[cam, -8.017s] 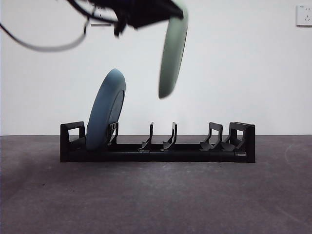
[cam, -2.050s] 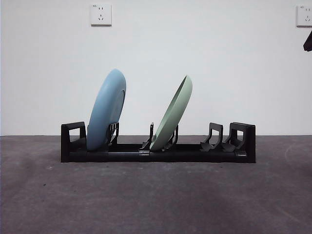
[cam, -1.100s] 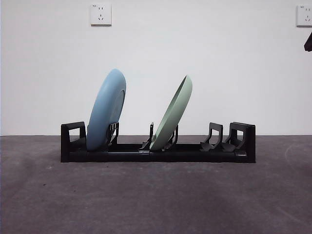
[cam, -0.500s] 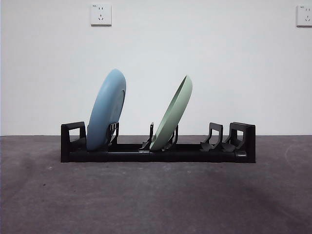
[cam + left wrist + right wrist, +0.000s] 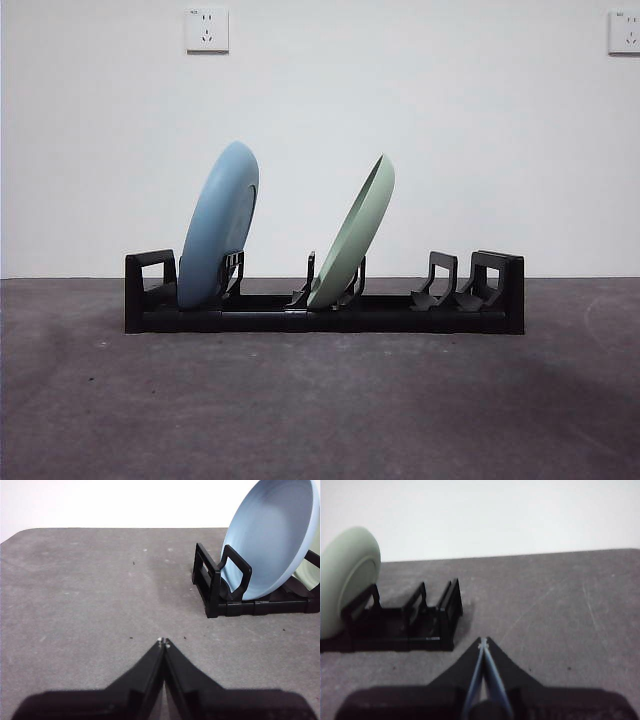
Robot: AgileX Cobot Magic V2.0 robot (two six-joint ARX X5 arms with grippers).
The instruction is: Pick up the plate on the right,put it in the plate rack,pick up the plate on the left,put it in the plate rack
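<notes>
On black plate rack [image 5: 320,312]: blue plate [image 5: 218,225] & green plate [image 5: 352,232] lean; left gripper [image 5: 163,641], right gripper [image 5: 483,641] closed, empty.

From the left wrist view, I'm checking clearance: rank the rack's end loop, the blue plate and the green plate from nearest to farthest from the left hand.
1. The plate rack's end loop, nearest the shut left hand, on the table ahead.
2. Blue plate, leaning in the slot just behind that loop.
3. Green plate, farthest, only a sliver showing behind the blue one.

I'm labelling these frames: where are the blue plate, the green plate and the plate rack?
blue plate [image 5: 218,225]: front view, middle of its back.
green plate [image 5: 355,235]: front view, its rim.
plate rack [image 5: 400,318]: front view, bare base rail.
</notes>
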